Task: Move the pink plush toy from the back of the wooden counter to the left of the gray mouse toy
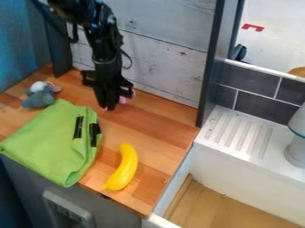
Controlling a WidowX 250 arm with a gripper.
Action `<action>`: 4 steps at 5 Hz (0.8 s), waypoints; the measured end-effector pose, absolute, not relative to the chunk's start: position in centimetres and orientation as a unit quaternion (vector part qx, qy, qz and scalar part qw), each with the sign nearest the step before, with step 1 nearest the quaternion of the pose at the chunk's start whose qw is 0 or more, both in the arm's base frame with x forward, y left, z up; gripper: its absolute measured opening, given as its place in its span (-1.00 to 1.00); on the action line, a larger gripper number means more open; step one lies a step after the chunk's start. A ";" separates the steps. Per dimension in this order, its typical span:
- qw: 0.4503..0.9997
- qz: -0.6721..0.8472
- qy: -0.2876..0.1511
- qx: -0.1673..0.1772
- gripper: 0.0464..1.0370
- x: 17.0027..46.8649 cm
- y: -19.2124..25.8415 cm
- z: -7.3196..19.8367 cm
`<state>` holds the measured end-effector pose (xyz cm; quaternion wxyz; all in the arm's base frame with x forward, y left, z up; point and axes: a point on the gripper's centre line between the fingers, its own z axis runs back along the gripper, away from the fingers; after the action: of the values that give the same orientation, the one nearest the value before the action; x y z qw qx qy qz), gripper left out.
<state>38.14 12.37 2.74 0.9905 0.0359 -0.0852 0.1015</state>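
A small pink object point(125, 96), too hidden to name more closely, is at the black gripper point(111, 108), low over the back of the wooden counter point(158, 122), near the whitewashed plank wall point(164, 67). Whether the gripper is open or gripping it, I cannot tell, so how far the handling has got stays unclear. In front lie a green cloth point(51, 144) and a yellow banana point(124, 168); a grey plush toy point(39, 95) sits just beyond the cloth.
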 end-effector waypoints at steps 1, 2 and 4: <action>0.985 0.096 -0.136 0.032 -0.78 38.0 11.7 5.8; 0.979 0.080 -0.184 0.036 -0.81 37.3 9.9 8.3; 0.971 0.193 -0.108 0.089 -0.81 32.0 12.5 9.0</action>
<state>32.00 12.55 9.02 0.9712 0.0887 -0.1081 0.1929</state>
